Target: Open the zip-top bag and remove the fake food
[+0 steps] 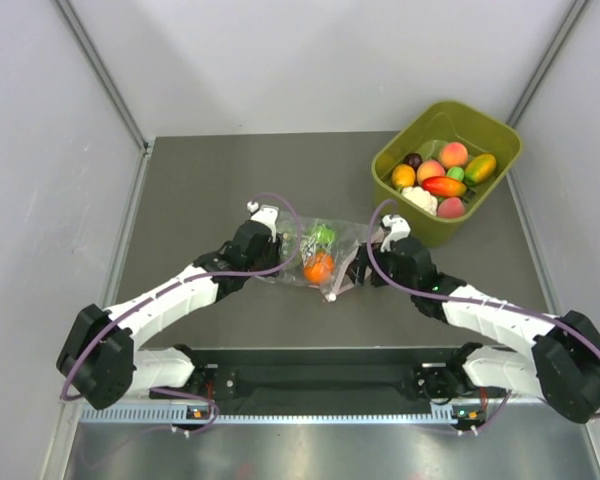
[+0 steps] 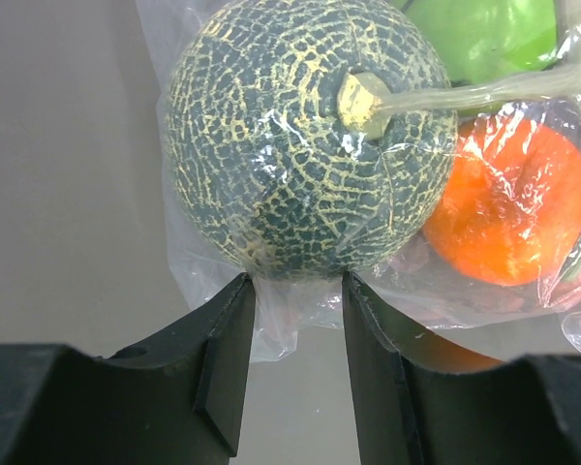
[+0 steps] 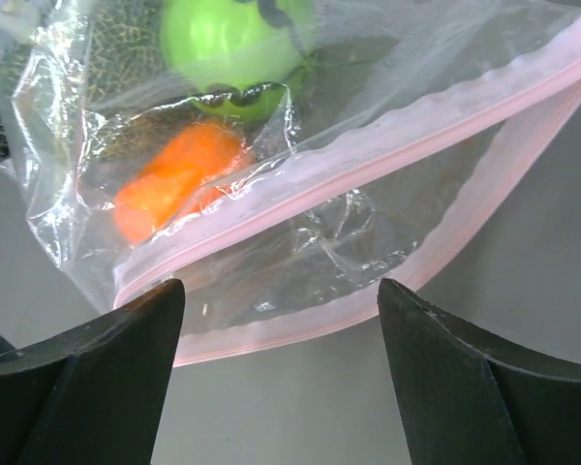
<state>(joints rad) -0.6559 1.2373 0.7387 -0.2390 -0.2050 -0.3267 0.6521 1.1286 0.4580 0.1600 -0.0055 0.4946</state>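
Your left pincer [image 2: 295, 281] is at the bag's [image 1: 348, 238] left end. Its two fingers [image 2: 228, 358] stand narrowly apart, and a loose fold of the plastic hangs in the gap. You can see bare table [image 1: 200, 190] through that gap, so the fold is not clamped. Just past the fingertips, inside the bag, a dark netted melon [image 2: 290, 136] presses against the plastic. An orange [image 2: 508, 203] lies close beside it on the right, and a green fruit [image 2: 474, 34] sits beyond both.

Your right pincer [image 3: 276, 291] is spread wide at the bag's right end and holds nothing. The pink zip [image 3: 387, 145] lies just ahead of it. The zip's two strips run apart from each other, so the mouth is open on that side. As far as the wrist view shows, neither finger touches the zip.

From above, you can see the bag lying on the table between your two pincers, with its fruit inside. An olive tub [image 1: 500, 125] of other toy fruit stands beyond the bag's right end, close to it.
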